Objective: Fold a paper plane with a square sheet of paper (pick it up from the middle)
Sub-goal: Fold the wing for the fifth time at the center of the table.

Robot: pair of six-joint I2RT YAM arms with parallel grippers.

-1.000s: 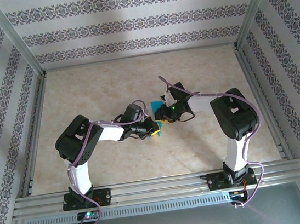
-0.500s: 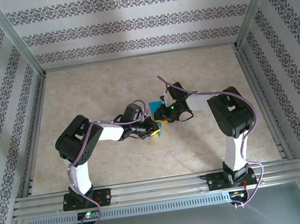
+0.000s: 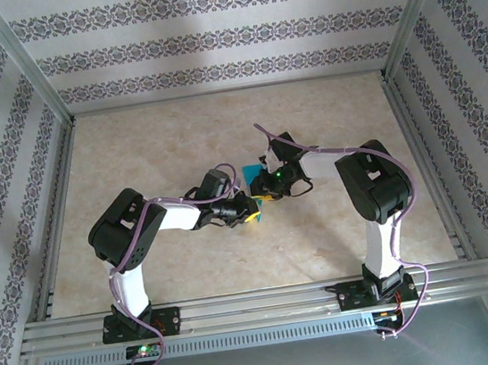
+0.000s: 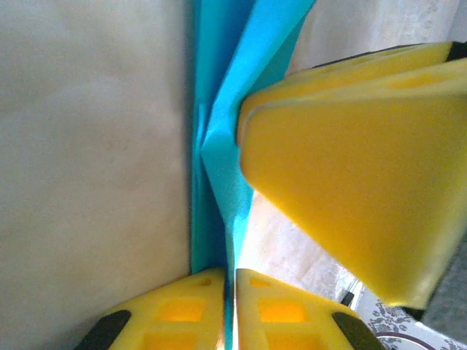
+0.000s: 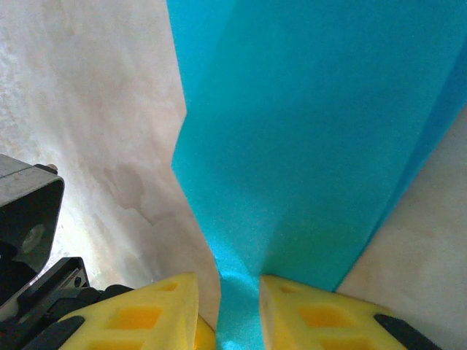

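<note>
The beige, marbled table (image 3: 175, 137) is lying matte under both arms. The left arm (image 3: 133, 228) and right arm (image 3: 375, 183) are meeting over its middle. Their black wrists are covering most of the teal paper (image 3: 251, 174), so from above its outline is hard to make out. In the wrist views the paper is showing as thin, smooth, creased layers that run off the frame edges. The left gripper (image 4: 230, 281) is pinching the paper's edge between closed yellow fingers with moulded pockets. The right gripper (image 5: 230, 292) is part open over it.
</note>
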